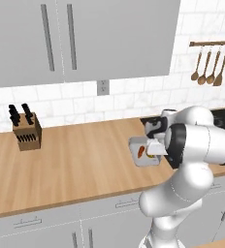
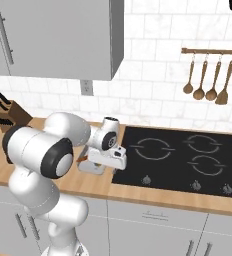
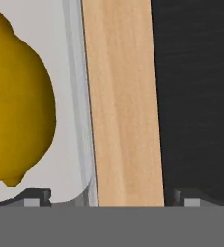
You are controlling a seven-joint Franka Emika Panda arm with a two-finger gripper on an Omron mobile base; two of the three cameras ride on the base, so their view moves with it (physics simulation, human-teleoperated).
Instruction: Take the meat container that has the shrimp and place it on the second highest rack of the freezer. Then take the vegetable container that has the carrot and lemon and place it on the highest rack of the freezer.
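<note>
The vegetable container [image 1: 144, 153] is sitting on the wooden table [image 1: 75, 160], close to the table's right end, just beside the black cooktop [image 2: 188, 157]. The carrot [image 1: 141, 150] is lying inside it, and the hand view is showing the lemon [image 3: 15, 101] resting near the tub's clear wall. The claw [image 3: 111, 197] is hanging low over that wall with its jaws spread wide and released, one fingertip [image 3: 36, 198] inside the tub near the lemon, the other over the cooktop's edge; nothing is being grasped. A knife block [image 1: 27, 128] is standing toward the table's back left.
</note>
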